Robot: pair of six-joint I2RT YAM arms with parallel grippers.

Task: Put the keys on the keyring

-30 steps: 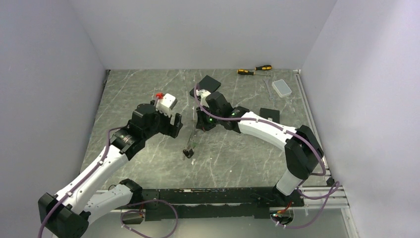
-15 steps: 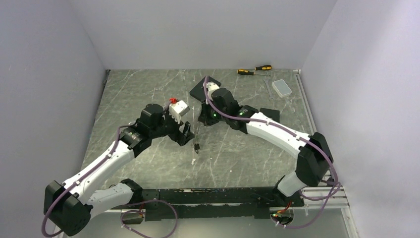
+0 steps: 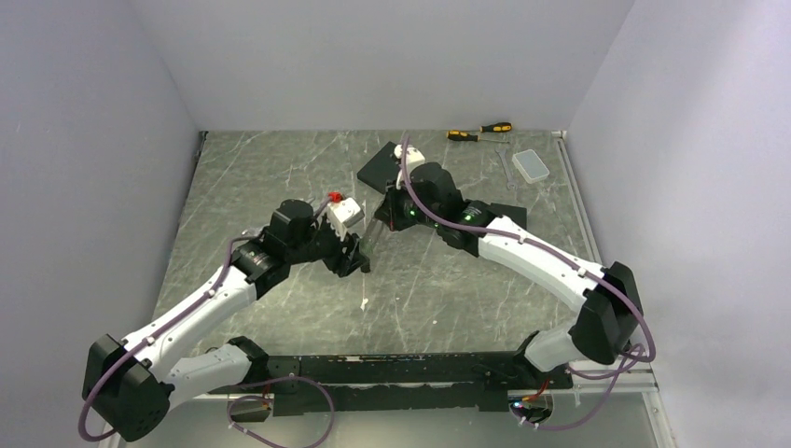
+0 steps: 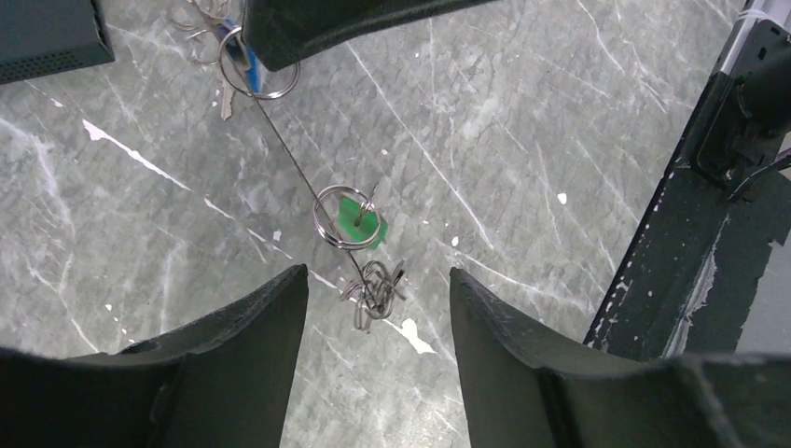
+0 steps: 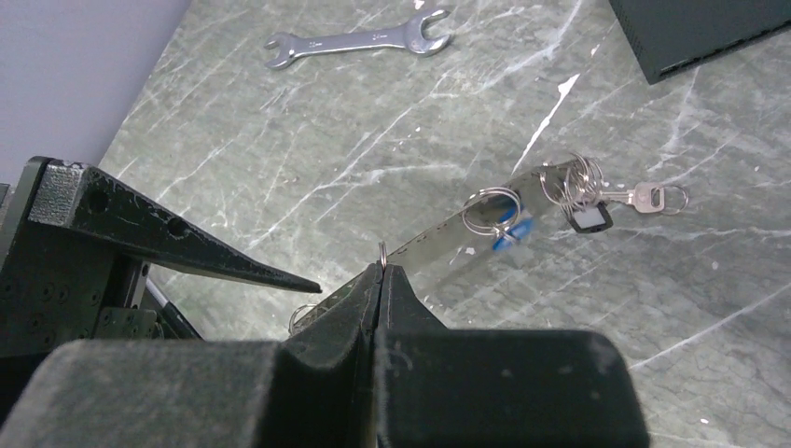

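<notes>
Silver keyring (image 4: 291, 161) is pinched tight in the right gripper (image 5: 380, 273), blue key (image 5: 508, 232) and black key (image 5: 589, 219) strung on it, green key (image 4: 360, 222) dangling at its other end between the left gripper (image 4: 376, 280)'s spread-apart fingers, touching neither.

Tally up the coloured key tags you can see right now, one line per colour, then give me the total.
Green tag: 1
Blue tag: 1
Black tag: 1
Total: 3
</notes>
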